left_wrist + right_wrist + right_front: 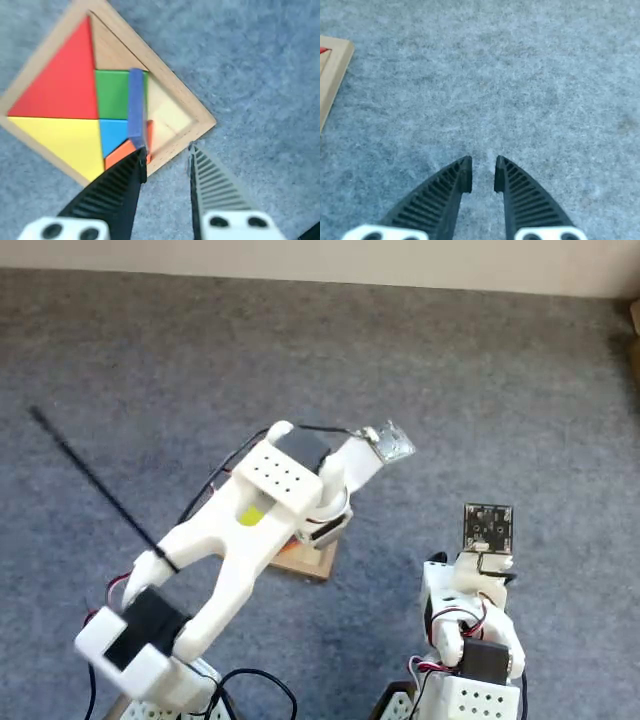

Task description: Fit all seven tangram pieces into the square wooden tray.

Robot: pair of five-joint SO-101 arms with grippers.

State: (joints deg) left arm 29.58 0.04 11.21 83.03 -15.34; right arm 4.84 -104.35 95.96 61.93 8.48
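Observation:
The square wooden tray (200, 117) lies on the carpet and holds a red triangle (60, 80), a yellow triangle (65, 142), a green piece (112, 95), a light blue piece (112, 135) and an orange piece (120, 152). A dark blue piece (136, 107) stands on its edge across the green and light blue ones, beside a bare pocket of the tray. My left gripper (167, 157) hangs open just over the tray's near rim, one fingertip (140, 162) by the dark blue piece's end. My right gripper (481, 175) is slightly open over bare carpet, with a corner of the tray (330, 75) off to the side.
Grey carpet covers the floor all around. In the high view the left arm (250, 540) stretches over the tray (312, 562), and the right arm (480, 590) sits folded near the front right. A thin black rod (90, 475) slants at the left.

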